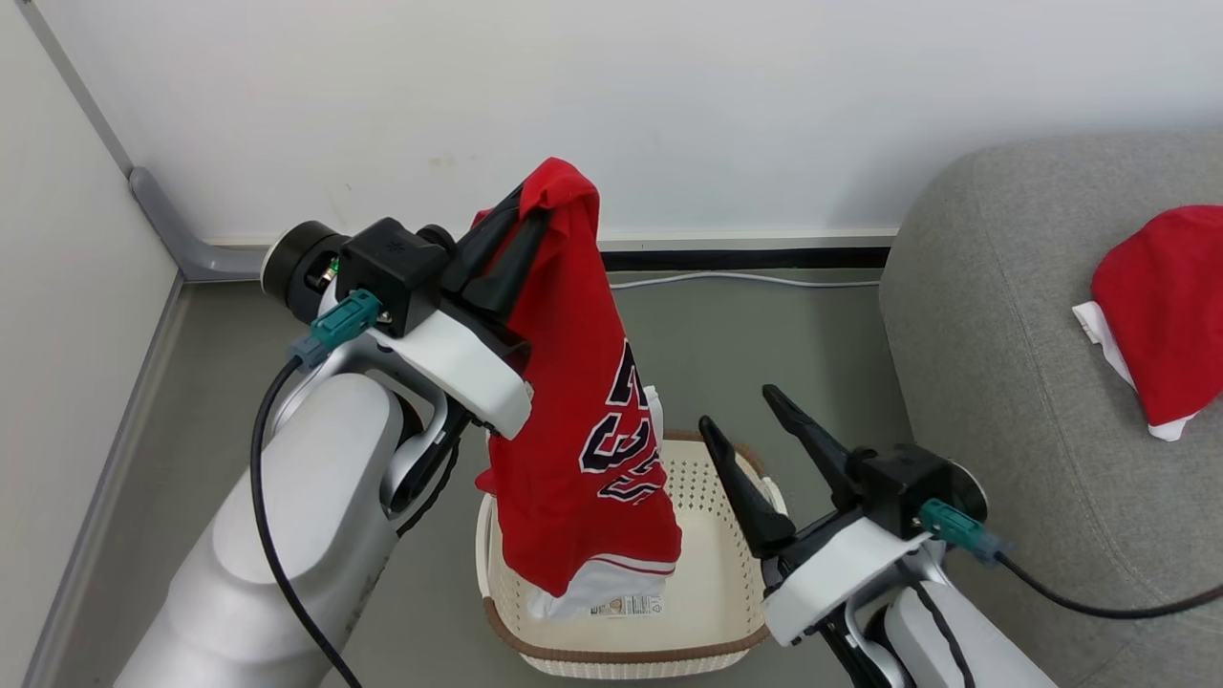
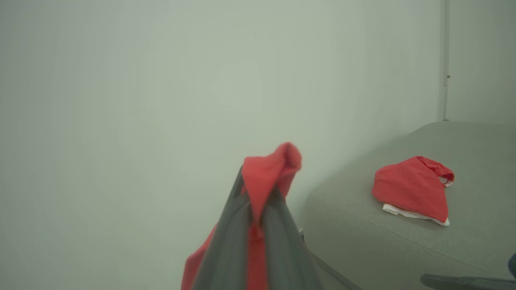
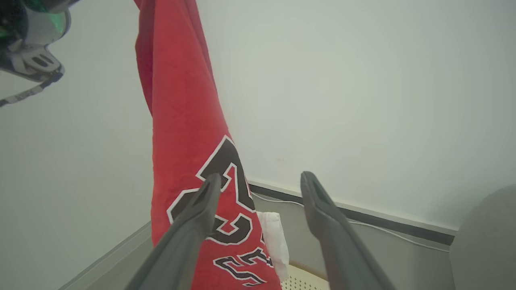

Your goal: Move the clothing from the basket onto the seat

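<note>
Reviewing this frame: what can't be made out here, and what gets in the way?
1. Head view: left part of the basket floor, hidden by the hanging jersey; more clothing there cannot be told.
2. Head view: red garment on the seat, cut off by the right edge.
3. Jersey's print: folded in head view; partly behind the right gripper's finger in right wrist view.
4. Basket sticker, head view: too small to read.

We log hanging garment (image 1: 573,411): red, black numerals outlined white, white striped hem. We log second garment (image 1: 1161,315): red, white trim. Basket (image 1: 621,657): cream-white, dotted perforation pattern, brown woven-look rim. Sofa (image 1: 994,382): plain grey. Floor (image 1: 745,334): grey. Left hand (image 1: 521,215), right hand (image 1: 738,409): black fingers, white wrist housings.
</note>
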You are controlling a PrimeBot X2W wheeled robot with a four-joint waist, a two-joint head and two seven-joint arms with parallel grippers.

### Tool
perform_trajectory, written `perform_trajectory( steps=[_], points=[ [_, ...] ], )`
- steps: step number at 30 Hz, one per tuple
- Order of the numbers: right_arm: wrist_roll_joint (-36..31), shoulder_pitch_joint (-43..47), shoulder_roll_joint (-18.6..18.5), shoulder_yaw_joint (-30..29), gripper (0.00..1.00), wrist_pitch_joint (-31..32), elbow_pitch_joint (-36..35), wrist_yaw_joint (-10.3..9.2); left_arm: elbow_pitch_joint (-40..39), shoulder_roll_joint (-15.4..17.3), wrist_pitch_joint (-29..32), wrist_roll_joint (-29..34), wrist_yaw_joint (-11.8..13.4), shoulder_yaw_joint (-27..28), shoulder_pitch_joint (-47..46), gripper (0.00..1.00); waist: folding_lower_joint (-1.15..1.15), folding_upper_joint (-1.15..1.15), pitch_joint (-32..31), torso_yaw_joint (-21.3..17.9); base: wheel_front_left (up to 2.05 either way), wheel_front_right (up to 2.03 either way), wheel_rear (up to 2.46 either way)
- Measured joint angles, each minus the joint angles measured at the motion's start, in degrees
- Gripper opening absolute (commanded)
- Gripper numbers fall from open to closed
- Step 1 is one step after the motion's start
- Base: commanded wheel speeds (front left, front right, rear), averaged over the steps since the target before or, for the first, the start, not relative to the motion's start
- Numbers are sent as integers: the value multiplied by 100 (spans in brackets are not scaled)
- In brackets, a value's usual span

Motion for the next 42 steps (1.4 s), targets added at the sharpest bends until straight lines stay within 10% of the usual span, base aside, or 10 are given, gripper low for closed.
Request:
perform_trajectory(
  steps=[42],
  points=[
    [3181,-3177,-1506,4475,100,263,1266,1,-292,-210,-151,-116,-1,-855,-343,0,0,0,267,483,0,0,0]
  ],
)
